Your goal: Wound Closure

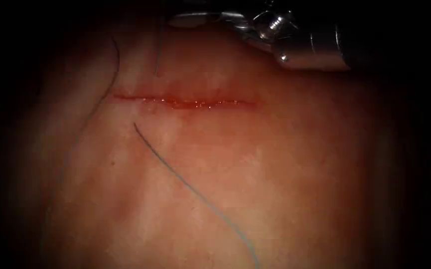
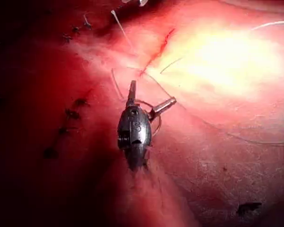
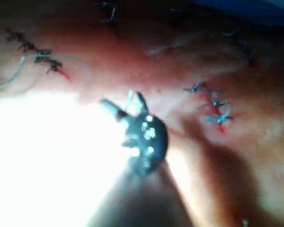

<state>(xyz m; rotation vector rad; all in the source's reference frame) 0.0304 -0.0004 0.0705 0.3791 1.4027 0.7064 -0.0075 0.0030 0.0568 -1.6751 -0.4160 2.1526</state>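
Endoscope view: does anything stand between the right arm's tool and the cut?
Nothing visible does. Bare tissue lies between the right tool, its jaws open and empty, and the cut; one thread strand lies just left of that path.

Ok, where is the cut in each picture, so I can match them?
Endoscope: the cut runs across mid-picture, below the right hand.
Left wrist: the cut slants beyond the open, empty left hand.
Right wrist: lost in glare near the open, empty right hand.
Shared: loose thread end beside the cut.

Endoscope view: dim, with heavy dark vignetting at the edges; specular glints on the red fluid (image 1: 195, 103) along the cut. Right wrist view: blurred, overexposed glare across the tissue (image 3: 47, 156). Left wrist view: bright hotspot, deep shadow opposite.
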